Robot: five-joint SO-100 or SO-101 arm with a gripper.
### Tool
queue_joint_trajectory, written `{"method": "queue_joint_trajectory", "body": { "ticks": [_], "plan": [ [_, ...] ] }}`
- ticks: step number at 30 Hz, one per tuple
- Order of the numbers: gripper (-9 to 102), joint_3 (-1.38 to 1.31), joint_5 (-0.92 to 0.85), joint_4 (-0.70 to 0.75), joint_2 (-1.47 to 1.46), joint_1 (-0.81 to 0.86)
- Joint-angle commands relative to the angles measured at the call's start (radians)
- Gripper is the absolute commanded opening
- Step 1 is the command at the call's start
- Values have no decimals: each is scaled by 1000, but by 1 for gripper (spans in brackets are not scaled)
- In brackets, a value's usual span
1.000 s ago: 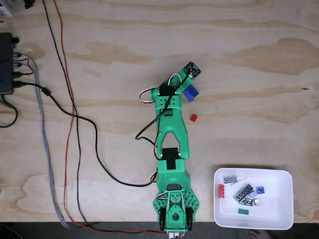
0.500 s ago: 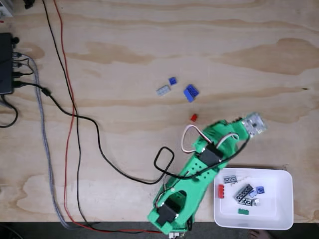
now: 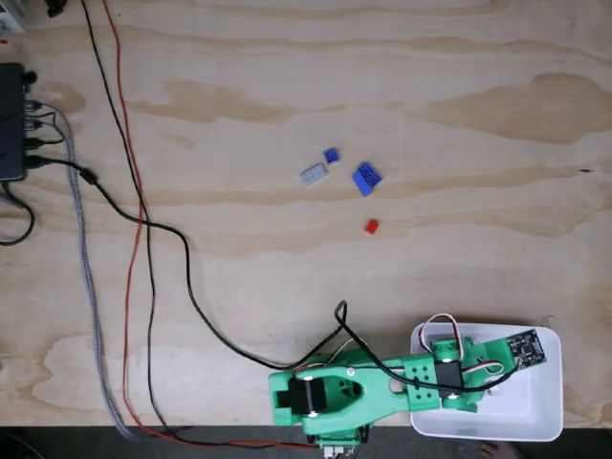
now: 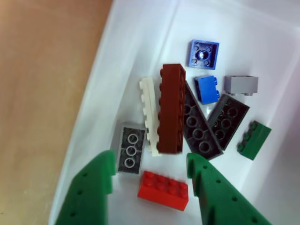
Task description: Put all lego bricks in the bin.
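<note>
The tool [image 4: 150,171] hangs spread wide and empty over the bin [image 4: 136,42], above a long brown brick [image 4: 171,108]. Four lego bricks [image 3: 366,178] lie on the tabletop [image 3: 287,76].

Black, red and grey braided cables [image 3: 143,239] trail across the plywood table [image 3: 430,86] beside a black box [image 3: 11,122].

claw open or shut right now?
Open. The claw shows its two green fingers spread apart over the bin, holding nothing; a red brick lies between them.
</note>
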Motion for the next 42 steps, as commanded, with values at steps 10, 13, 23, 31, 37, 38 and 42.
{"method": "queue_joint_trajectory", "body": {
  "ticks": [10, 13, 23, 31, 37, 38, 42],
  "plan": [
    [30, -739, 626, 249, -604, -1060],
    [29, -666, 620, 44, -692, -1178],
    [26, -581, 365, -74, -772, -1203],
    [25, -419, 262, -178, -719, -1043],
    [23, -336, 284, -278, -732, -1045],
    [23, -330, 288, -278, -730, -1051],
    [21, -313, 310, -290, -718, -1088]
  ]
}}
